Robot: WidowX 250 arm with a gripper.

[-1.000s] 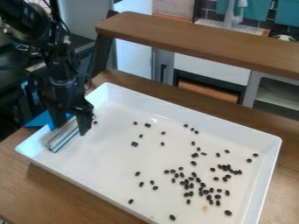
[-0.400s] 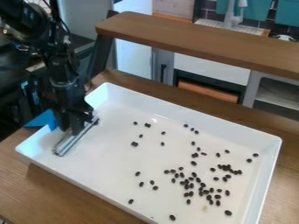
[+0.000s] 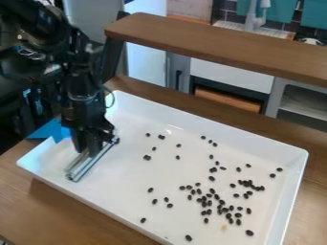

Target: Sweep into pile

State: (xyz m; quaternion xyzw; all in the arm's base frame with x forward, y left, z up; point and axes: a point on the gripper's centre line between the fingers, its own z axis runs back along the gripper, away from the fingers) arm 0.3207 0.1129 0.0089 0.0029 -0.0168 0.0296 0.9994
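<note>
My black gripper hangs low over the left part of the white tray, its fingers pointing down at a silvery bar-shaped sweeper. The bar lies slanted on or just over the tray floor, and the gripper is around its upper middle, seemingly closed on it. Dark beans are scattered to the right, densest toward the lower right. A few looser ones lie in the middle of the tray.
The tray's raised walls surround the work area. A blue object stands by its left corner on the wooden table. Behind the tray runs a raised wooden shelf.
The gripper and the silvery bar have shifted right and slightly down the view, away from the tray's left wall. The bar's slant changed a little. The scattered beans look unmoved.
</note>
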